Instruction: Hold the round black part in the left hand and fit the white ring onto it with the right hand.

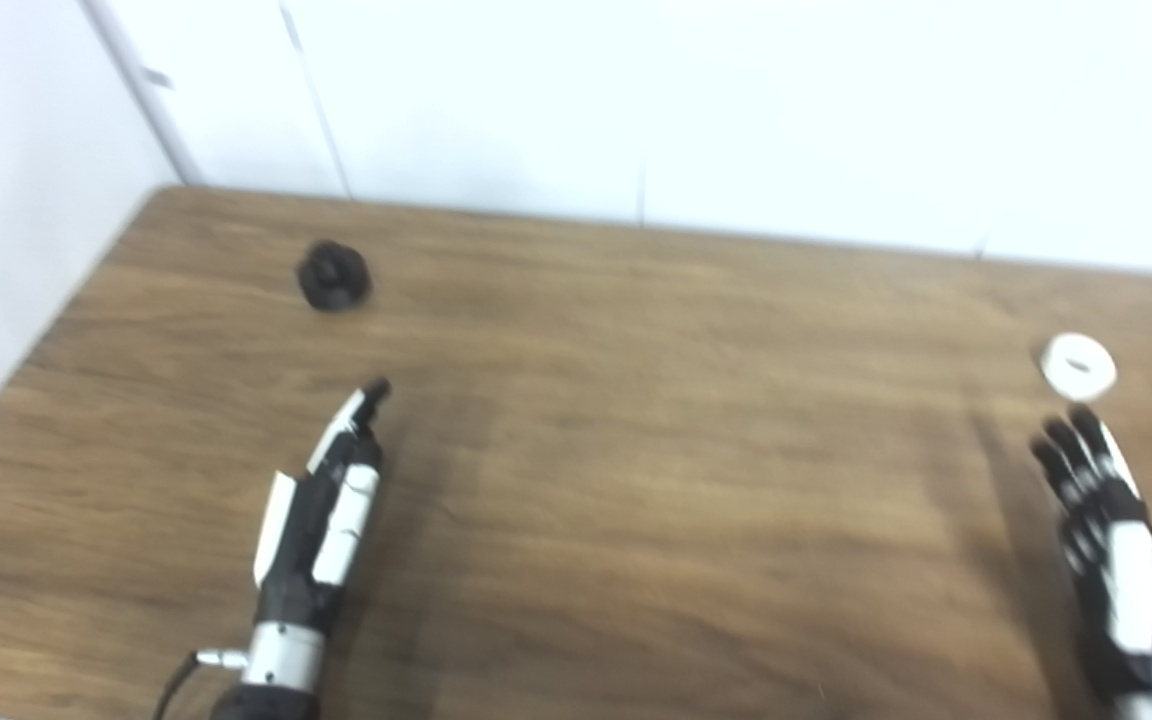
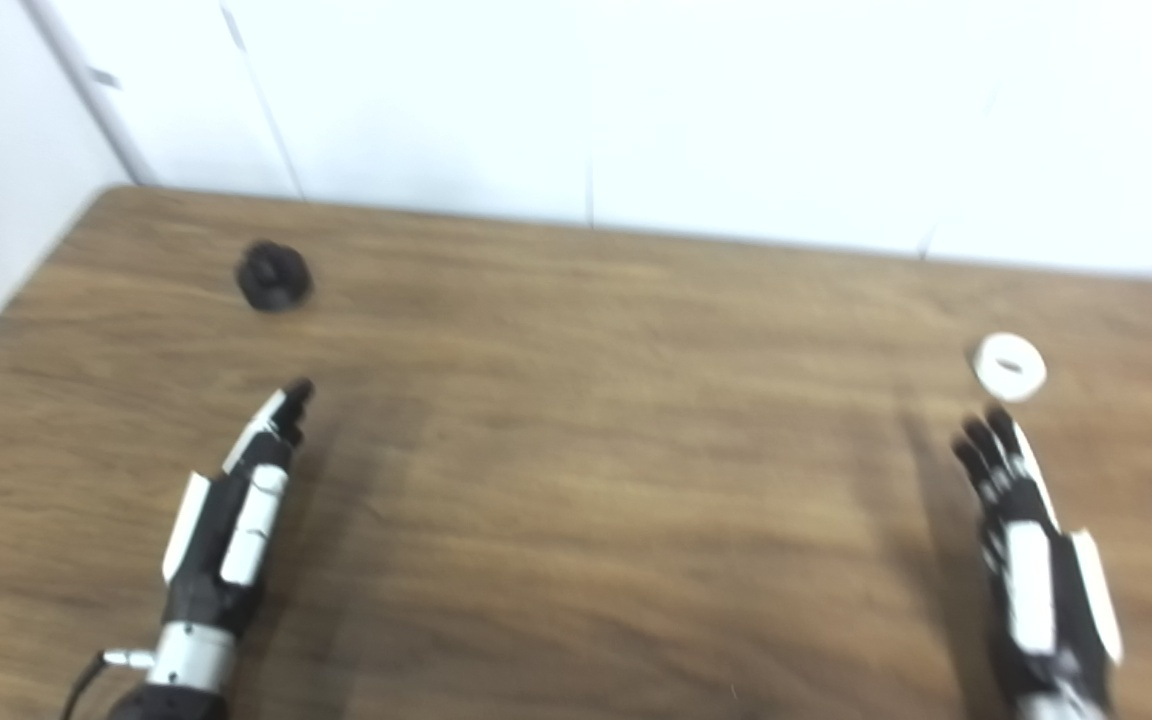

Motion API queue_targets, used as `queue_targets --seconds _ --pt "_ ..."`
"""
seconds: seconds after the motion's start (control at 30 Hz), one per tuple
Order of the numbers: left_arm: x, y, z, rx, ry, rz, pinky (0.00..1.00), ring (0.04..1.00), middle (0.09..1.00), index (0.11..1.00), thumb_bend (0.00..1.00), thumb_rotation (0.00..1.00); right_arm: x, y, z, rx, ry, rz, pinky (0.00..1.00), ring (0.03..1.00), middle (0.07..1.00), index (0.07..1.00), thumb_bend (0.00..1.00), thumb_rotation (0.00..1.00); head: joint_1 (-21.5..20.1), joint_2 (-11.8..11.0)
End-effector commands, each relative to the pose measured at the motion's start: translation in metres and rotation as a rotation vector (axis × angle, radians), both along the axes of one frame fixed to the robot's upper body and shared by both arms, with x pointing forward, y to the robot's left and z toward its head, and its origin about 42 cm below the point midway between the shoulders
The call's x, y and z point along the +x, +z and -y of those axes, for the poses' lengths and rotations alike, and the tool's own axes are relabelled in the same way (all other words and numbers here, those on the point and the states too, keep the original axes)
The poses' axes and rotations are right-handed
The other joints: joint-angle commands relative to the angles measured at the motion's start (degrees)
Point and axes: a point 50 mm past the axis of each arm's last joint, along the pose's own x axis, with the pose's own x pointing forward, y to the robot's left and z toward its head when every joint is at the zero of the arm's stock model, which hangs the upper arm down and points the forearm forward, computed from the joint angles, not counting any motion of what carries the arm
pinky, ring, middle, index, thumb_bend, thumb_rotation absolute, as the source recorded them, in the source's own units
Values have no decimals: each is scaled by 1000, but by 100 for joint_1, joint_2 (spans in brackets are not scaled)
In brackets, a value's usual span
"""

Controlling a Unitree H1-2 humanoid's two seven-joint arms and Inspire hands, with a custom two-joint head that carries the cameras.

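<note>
White ring (image 1: 1078,365) and round black part (image 1: 334,275) looked small, hard and probably light, best pinched by their rims; left hand (image 1: 321,515) and right hand (image 1: 1116,545) held nothing, fingers out straight.

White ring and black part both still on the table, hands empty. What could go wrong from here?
1. The white ring lies flat near the table's right side; the right hand could nudge it away.
2. The round black part sits beyond the left hand; a sideways touch might roll it.
3. Both views are blurred, so aim may be off.
</note>
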Motion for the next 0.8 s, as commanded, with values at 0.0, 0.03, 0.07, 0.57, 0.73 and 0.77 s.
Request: queue_targets --seconds 0.0,0.03,0.07,0.57,0.73,0.77 --pt "-5 -11 15 -46 10 -14 1000 1000 985 941 529 862 -16 -24 5 29 -15 -70 1000 947 950 970 579 1000 92 -86" --pt "-4 -11 16 -44 10 -14 1000 1000 986 939 526 860 -15 -25 5 31 -11 -70 1000 951 953 974 566 1000 149 -147" --pt "-4 -12 17 -39 12 -12 1000 1000 985 939 515 859 -15 -25 6 30 -7 -72 1000 956 958 979 559 1000 149 -147" --pt "0 -25 23 -32 30 1 1000 1000 963 922 521 821 -13 -33 5 -19 -31 -64 1000 944 940 983 491 1000 288 -472" --pt "0 -25 25 -54 35 -14 1000 1000 964 917 516 661 -13 -35 5 -24 -35 -69 1000 939 931 979 487 1000 187 -514" --pt "0 -25 25 -53 39 -16 1000 997 962 916 526 619 -13 -36 5 -29 -37 -73 1000 939 929 977 484 1000 187 -514"
